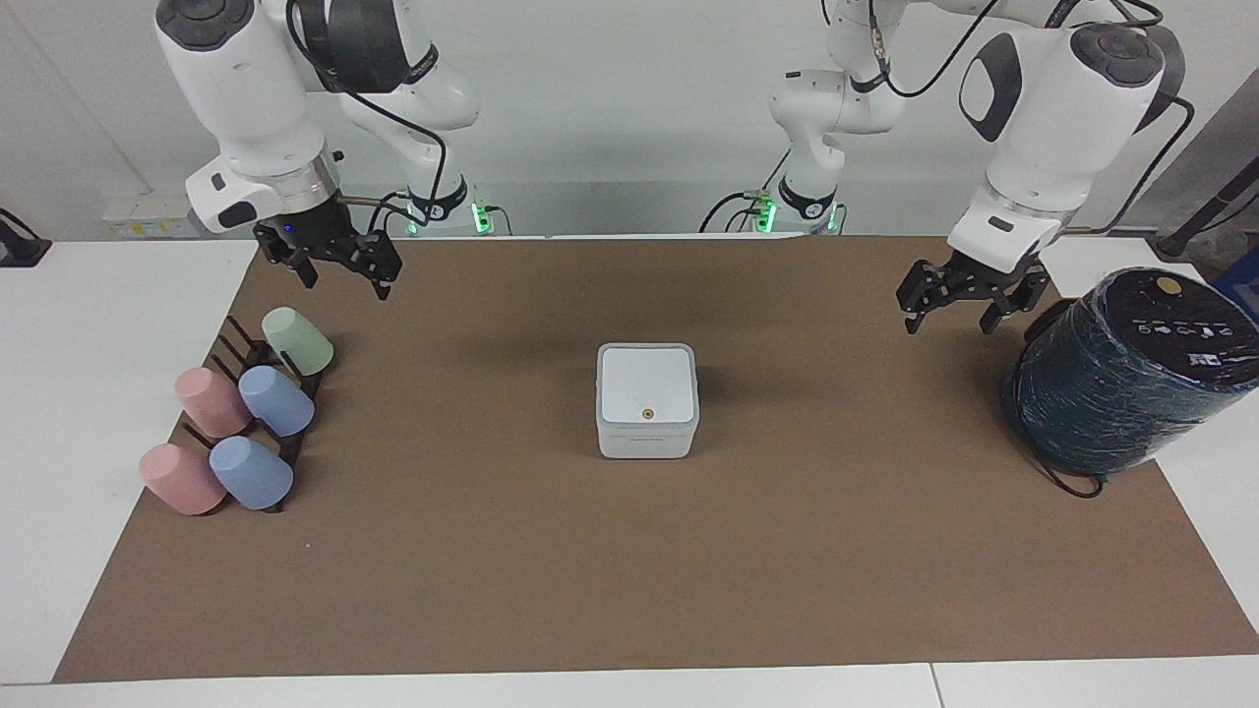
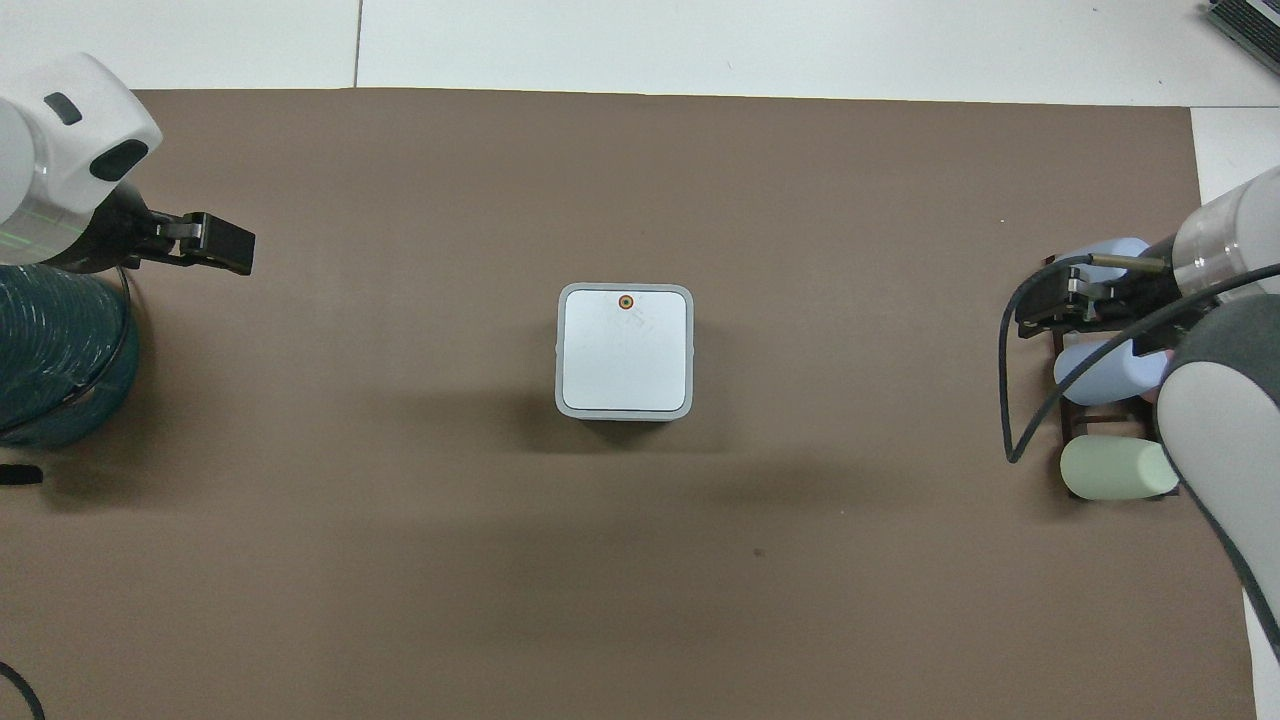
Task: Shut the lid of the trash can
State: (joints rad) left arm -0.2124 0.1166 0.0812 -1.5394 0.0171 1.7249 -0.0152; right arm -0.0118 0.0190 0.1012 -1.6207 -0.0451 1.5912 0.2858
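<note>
White plastic, the lid (image 1: 648,383) lies flat on the trash can (image 1: 646,439), so the closing looks done; the sound move is to keep both arms clear and not nudge it. The left gripper (image 1: 962,305) hangs empty, fingers spread, above the mat beside the dark wrapped cylinder (image 1: 1121,379); the can sits well apart, toward the table's middle. The right gripper (image 1: 339,270), also spread, waits over the cup rack (image 1: 251,393).
</note>
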